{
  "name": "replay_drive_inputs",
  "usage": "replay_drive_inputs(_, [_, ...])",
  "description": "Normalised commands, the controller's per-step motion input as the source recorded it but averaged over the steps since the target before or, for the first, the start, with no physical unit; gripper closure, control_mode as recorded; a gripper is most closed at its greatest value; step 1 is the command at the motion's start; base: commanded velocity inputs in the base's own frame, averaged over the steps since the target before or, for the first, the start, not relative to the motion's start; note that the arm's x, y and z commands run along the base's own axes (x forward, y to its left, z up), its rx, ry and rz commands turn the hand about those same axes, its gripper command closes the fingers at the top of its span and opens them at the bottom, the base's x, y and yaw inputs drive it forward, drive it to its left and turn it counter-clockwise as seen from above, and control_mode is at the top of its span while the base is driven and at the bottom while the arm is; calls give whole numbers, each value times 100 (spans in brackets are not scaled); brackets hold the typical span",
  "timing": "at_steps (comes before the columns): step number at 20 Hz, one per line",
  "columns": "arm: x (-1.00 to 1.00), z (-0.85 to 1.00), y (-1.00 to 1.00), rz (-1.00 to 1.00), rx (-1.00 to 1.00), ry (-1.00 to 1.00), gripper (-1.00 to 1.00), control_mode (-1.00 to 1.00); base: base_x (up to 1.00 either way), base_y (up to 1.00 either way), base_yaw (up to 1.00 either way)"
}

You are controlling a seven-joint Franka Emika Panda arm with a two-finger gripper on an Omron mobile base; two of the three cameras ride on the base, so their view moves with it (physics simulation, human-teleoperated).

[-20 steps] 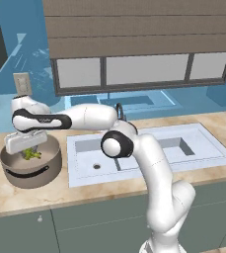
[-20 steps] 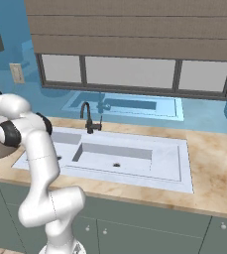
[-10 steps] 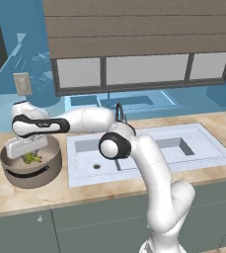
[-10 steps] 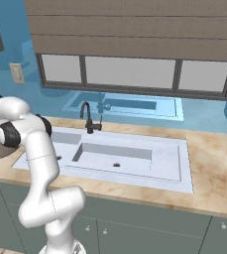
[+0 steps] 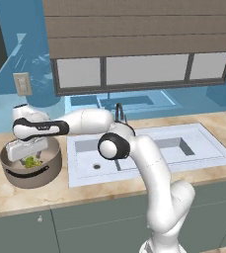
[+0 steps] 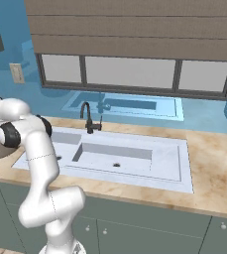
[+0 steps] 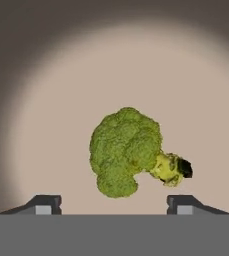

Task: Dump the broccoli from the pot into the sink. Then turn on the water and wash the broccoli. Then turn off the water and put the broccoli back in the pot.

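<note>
Pot (image 5: 31, 170) on tabletop (image 5: 85, 192) left of sink (image 5: 149, 153), black faucet (image 6: 87, 118) behind. Arm stretched left; tool (image 7: 114, 204) spread apart above broccoli (image 7: 128, 151), gripping nothing.

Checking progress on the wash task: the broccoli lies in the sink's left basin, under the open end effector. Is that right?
Not quite. The broccoli lies on the floor of the pot, not in the sink. The hand view shows it below the open end effector; the left base view shows that hand over the pot.
</note>
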Motion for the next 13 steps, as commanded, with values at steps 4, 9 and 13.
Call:
replay_drive_inputs(4, [0, 6, 0, 0, 0, -3, -100, -100, 0, 0, 0])
replay_drive_inputs(9, [0, 47, 0, 0, 1, -7, -100, -100, 0, 0, 0])
replay_drive_inputs(13, [-9, 58, -2, 0, 0, -9, -100, -100, 0, 0, 0])
